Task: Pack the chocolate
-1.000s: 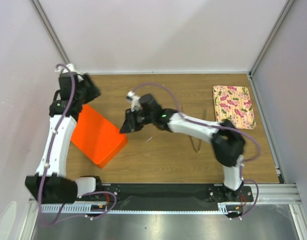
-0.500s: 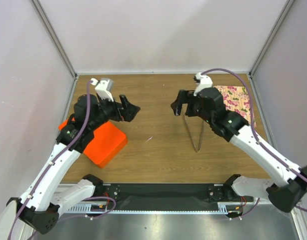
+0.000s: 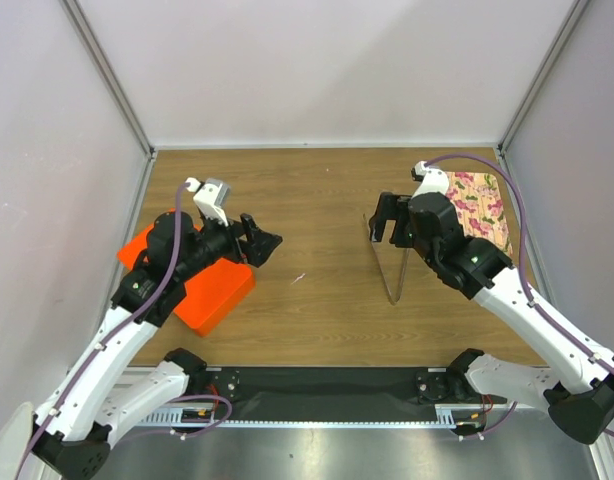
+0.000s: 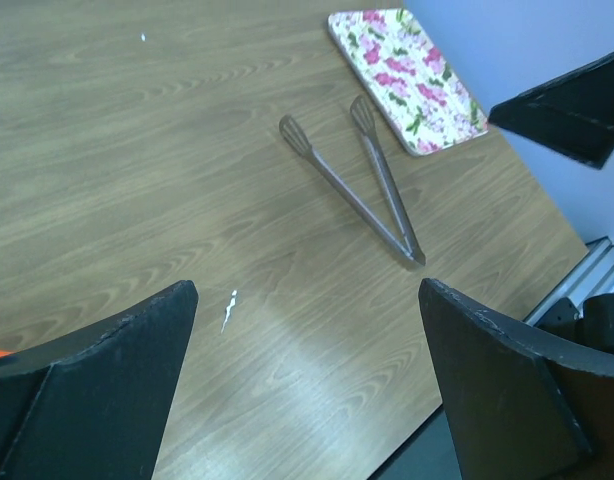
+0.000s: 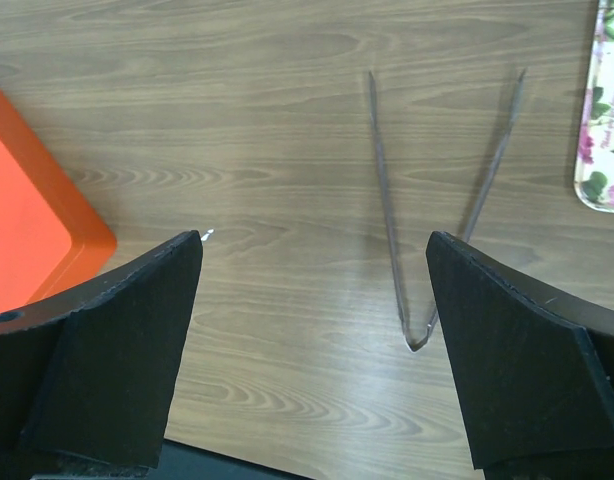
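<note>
No chocolate shows in any view. My left gripper (image 3: 261,241) (image 4: 307,290) hangs open over the wood table (image 3: 317,190), just right of a shut orange box (image 3: 202,290), with nothing between its fingers. My right gripper (image 3: 387,218) (image 5: 315,240) is also open and empty. It hovers above the far ends of a pair of metal tongs (image 3: 394,298) (image 4: 412,255) (image 5: 415,343) that lie spread flat on the table.
A floral-patterned plate (image 3: 484,210) (image 4: 402,75) (image 5: 607,150) lies empty at the back right, partly under my right arm. The orange box (image 5: 27,210) sits near the left edge. A tiny white scrap (image 3: 298,278) lies mid-table. Grey walls close in three sides.
Both grippers have opened. The right arm pulled back from the orange box's edge to above the tongs. The left arm swung from the back left corner to the box's right side.
</note>
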